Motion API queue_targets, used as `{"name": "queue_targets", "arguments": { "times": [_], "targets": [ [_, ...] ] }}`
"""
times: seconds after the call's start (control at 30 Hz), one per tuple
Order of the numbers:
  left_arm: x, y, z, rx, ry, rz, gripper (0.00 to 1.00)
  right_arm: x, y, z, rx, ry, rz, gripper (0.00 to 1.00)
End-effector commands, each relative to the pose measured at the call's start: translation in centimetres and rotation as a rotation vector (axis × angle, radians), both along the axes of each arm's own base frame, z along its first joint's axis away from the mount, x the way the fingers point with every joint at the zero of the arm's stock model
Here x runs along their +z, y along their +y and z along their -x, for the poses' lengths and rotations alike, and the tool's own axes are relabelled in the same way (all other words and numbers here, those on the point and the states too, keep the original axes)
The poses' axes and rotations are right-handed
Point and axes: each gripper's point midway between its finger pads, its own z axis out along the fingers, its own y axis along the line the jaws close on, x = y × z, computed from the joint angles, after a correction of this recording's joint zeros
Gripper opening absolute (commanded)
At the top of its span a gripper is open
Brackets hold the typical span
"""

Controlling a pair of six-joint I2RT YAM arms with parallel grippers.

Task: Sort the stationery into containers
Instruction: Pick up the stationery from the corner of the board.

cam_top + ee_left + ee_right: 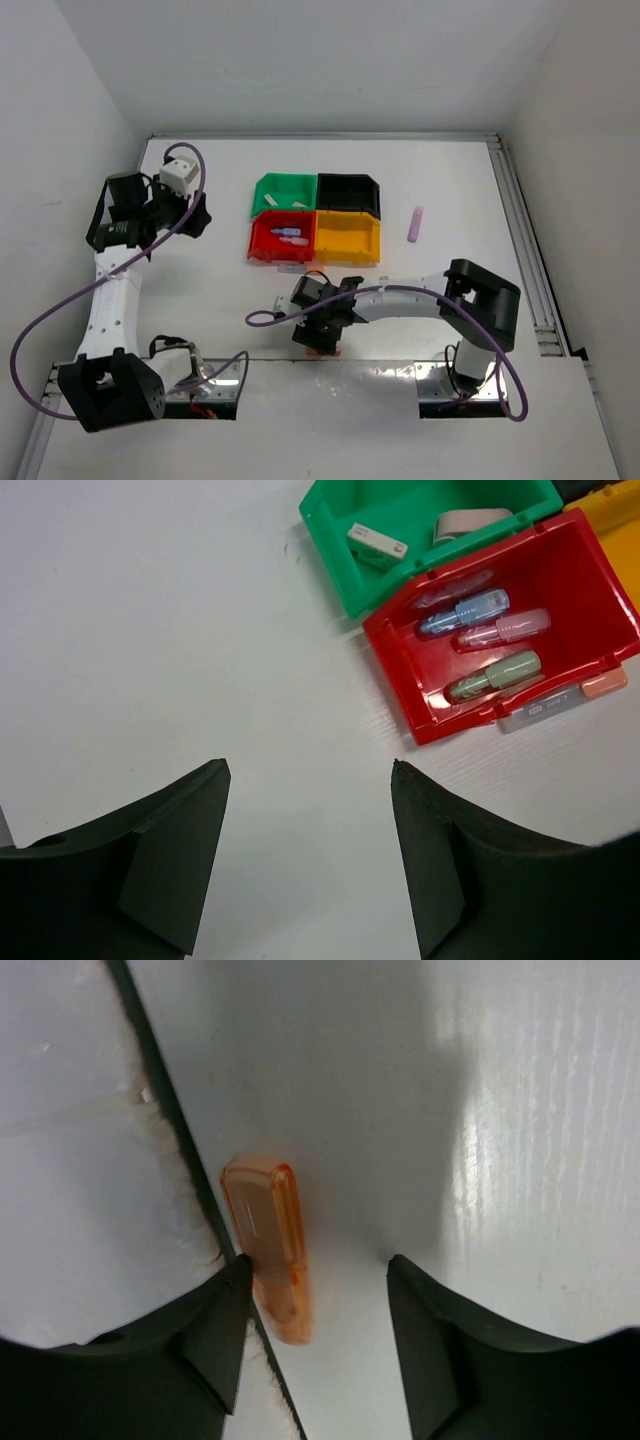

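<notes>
The containers sit mid-table as a 2x2 block: green bin (268, 186), black bin (348, 181), red bin (258, 243), yellow bin (348, 243). An orange stick (268, 1245) lies on the table by a dark seam, between the open fingers of my right gripper (318, 1265) and against its left finger. From above, that gripper (322, 338) is low at the near table edge. My left gripper (310, 770) is open and empty over bare table left of the bins. The red bin (400, 680) holds blue, pink and mint-green sticks. The green bin (335, 550) holds a grey and a tan block.
A pink stick (415, 223) lies right of the yellow bin. A clear-grey stick with a peach cap lies against the red bin's near side. A dark seam (160, 1090) marks the table's near edge. A metal rail (525, 240) runs along the right side.
</notes>
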Motion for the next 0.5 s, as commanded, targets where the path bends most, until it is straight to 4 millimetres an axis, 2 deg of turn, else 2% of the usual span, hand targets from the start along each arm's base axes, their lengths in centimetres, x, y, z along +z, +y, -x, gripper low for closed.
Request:
{"name": "queue_targets", "arguments": {
  "times": [0.0,0.17,0.27,0.33,0.47],
  "targets": [
    [0.7,0.4,0.8,0.006,-0.032,-0.027,0.72,-0.8,0.9,-2.1,-0.074,-0.106,0.002,0.54],
    [0.7,0.8,1.4,-0.001,-0.040,-0.080,0.72,-1.6,1.3,-1.9,-0.058,-0.121,0.013,0.50],
    [0.4,1.1,1.5,-0.005,-0.040,-0.105,0.72,-2.0,1.1,-0.8,-0.028,-0.122,0.017,0.49],
    [0.2,1.2,1.6,-0.002,-0.036,-0.109,0.72,-2.4,1.0,-0.7,-0.024,-0.121,0.019,0.40],
    [0.0,1.3,1.3,-0.002,-0.035,-0.108,0.72,-2.7,0.3,-0.5,-0.006,-0.120,0.042,0.16]
  ]
}}
